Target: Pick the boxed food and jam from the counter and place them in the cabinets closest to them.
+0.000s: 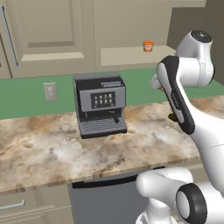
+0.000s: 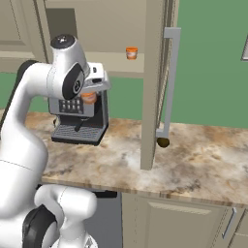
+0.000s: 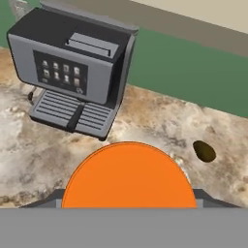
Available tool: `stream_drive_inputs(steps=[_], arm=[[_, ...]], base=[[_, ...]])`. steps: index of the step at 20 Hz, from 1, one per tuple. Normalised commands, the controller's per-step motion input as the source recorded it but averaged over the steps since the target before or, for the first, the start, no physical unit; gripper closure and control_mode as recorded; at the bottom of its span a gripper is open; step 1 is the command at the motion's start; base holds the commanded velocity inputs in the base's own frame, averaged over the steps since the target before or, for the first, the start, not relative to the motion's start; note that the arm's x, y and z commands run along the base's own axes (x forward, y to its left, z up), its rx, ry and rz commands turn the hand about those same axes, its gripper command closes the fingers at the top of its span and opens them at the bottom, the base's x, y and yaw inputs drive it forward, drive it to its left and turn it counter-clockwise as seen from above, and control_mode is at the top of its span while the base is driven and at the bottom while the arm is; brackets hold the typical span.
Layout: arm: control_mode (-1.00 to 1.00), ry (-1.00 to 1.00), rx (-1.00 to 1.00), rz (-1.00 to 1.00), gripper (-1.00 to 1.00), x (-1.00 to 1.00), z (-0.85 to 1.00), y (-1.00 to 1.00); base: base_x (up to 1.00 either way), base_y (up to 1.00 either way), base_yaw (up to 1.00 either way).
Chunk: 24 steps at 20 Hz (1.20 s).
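Here we see a kitchen counter (image 1: 52, 153) of brown marbled stone with a dark coffee machine (image 1: 99, 104) standing on it against a green wall. Above it hang tan cabinets (image 1: 57, 35), and on the shelf of one, its door swung open, sits a small orange jam jar (image 1: 148, 46) — upright, alone on the pale board.

The white robot arm is raised above the counter, its hand level with the top of the coffee machine. In the view from the hand, the gripper (image 3: 129, 206) is pinching a second jam jar (image 3: 129, 177): the round orange body sits between the two dark fingers, one showing at each side. From the right base view we see a bit of that orange jar (image 2: 88, 97) under the hand, in front of the coffee machine and well above the stone.

A small dark brown lump (image 3: 204, 151) lies on the counter — what it is, we cannot tell.
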Motion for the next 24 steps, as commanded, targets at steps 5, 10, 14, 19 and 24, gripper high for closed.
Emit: stream_drive_inputs(steps=[5, 10, 14, 19, 24], arm=[[-1.0, -0.14, 0.02, 0.0, 1.0, 0.0, 0.33, 0.01], [-1.0, -0.18, 0.03, 0.0, 1.0, 0.0, 0.3, 0.03], [-1.0, -0.17, 0.02, 0.0, 1.0, 0.03, 0.31, 0.08], [-1.0, -0.13, 0.0, 0.0, 1.0, 0.13, 0.28, 0.12], [-1.0, -0.09, 0.0, -0.01, 1.0, 0.27, 0.21, 0.12]], base=[[0.0, 0.0, 0.0], [0.0, 0.0, 0.0], [0.0, 0.0, 0.0], [0.0, 0.0, 0.0], [0.0, 0.0, 0.0]])
